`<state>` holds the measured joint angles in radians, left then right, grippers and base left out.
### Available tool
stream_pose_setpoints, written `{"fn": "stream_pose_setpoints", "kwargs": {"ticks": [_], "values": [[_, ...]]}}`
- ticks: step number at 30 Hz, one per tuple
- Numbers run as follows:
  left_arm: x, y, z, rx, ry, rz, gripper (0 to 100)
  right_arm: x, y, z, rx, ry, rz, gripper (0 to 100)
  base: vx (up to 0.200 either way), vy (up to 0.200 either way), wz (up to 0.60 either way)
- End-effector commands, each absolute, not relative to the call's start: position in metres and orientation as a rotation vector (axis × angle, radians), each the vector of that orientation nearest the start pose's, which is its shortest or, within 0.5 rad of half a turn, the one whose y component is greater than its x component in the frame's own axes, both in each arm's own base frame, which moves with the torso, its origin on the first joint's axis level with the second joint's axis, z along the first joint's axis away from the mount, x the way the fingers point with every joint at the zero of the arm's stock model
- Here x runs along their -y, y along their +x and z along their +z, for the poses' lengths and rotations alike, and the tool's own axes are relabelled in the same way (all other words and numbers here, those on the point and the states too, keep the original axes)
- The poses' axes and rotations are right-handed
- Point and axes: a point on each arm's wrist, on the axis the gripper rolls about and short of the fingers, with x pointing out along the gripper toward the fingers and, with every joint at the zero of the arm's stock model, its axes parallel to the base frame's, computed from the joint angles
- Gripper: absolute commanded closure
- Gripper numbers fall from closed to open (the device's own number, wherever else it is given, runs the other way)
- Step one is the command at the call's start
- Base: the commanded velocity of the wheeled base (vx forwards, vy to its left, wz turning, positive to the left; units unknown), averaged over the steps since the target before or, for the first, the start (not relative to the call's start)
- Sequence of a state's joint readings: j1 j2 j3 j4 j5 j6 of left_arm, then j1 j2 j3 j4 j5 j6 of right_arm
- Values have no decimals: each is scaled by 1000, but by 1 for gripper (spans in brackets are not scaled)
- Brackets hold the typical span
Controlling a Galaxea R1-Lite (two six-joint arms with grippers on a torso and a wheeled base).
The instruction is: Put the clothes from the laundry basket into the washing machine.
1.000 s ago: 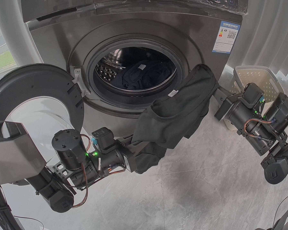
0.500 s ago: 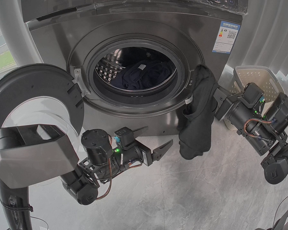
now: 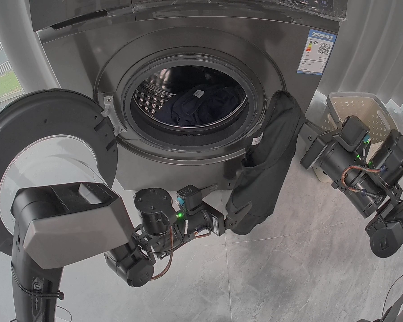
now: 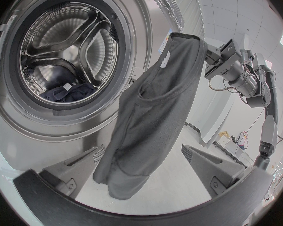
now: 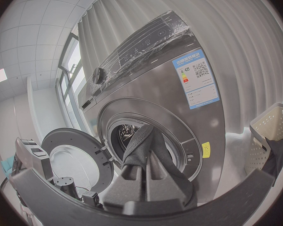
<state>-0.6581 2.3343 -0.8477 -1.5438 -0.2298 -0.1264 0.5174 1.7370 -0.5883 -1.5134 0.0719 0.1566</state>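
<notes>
A: Moved since 0.5 s ago: L gripper [image 3: 232,220], swung fwd and right, back up to bottom hem of dark garment [image 3: 268,157]. Had let go just before that; at 1.0 s ago was gripping it.
B: Fingers now?
A: Spread wide, straddling the hem, not closed on it. Touching cloth or just beside, can't tell.
B: R gripper [image 5: 147,170]?
A: Same spot, pinched tight on garment's top edge, just right of drum [image 3: 190,95] opening.
B: Garment itself?
A: Hanging in front of washing machine [image 3: 273,50], outside the drum, lower end swung left toward L gripper. Dark clothes [image 3: 197,106] already inside; another dark piece [image 5: 276,154] at laundry basket [image 5: 267,120] rim.
B: Meaning for task?
A: Prob. a re-grasp lower down, to bunch the cloth and feed it in w/ both arms. Not loaded yet.
</notes>
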Motion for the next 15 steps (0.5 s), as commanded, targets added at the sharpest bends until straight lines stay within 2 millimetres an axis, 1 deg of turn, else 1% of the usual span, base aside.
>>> {"fn": "stream_pose_setpoints", "kwargs": {"ticks": [1, 4, 15], "values": [[256, 312, 46, -14, -132, -902, 0, -143, 247, 204, 314, 232, 612, 100, 0, 0, 0], [258, 314, 41, -20, -131, -896, 0, -145, 247, 204, 313, 233, 618, 100, 0, 0, 0], [261, 318, 40, -7, -134, -893, 0, -145, 246, 203, 311, 233, 619, 100, 0, 0, 0]]}}
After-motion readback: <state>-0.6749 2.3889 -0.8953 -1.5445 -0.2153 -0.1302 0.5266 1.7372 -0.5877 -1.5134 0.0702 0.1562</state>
